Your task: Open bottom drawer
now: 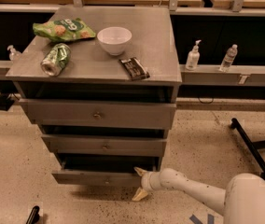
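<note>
Bottom drawer (95,177), lowest of three beneath the tabletop (158,41), standing part-way out, with the end effector (139,184) at its 3 o'clock end, fingers spread unclenched above and below the front's corner, apparently to hook and pull it outward.

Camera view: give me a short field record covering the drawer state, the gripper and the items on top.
task object: grey wooden bottom drawer with small round knob, partly pulled out
arm: cream two-finger gripper at that drawer's right end, fingers apart
cabinet top: white bowl, green chip bag, green can lying on its side, dark snack bar
</note>
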`<state>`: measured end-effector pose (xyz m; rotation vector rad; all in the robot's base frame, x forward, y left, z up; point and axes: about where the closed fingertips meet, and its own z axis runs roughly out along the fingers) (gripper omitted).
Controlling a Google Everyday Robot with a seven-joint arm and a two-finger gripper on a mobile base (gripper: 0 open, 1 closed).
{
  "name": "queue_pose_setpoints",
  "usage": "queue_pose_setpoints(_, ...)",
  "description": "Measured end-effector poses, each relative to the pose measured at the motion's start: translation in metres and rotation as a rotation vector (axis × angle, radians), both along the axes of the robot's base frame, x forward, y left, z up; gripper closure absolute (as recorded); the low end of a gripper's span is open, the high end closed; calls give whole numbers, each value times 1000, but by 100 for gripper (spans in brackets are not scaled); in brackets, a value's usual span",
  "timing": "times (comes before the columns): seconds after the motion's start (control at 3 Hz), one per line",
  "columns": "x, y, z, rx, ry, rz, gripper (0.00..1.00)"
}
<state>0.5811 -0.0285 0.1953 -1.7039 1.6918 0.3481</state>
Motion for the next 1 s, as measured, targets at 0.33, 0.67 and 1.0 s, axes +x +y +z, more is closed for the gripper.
queue_pose_setpoints(0.33, 0, -7, -15, -28, 17, -31, 13)
queue_pose_setpoints(0.67, -11, -13, -29, -48, 53, -50, 14)
queue_pose_setpoints(1.0, -19, -12, -33, -53, 68, -46, 14)
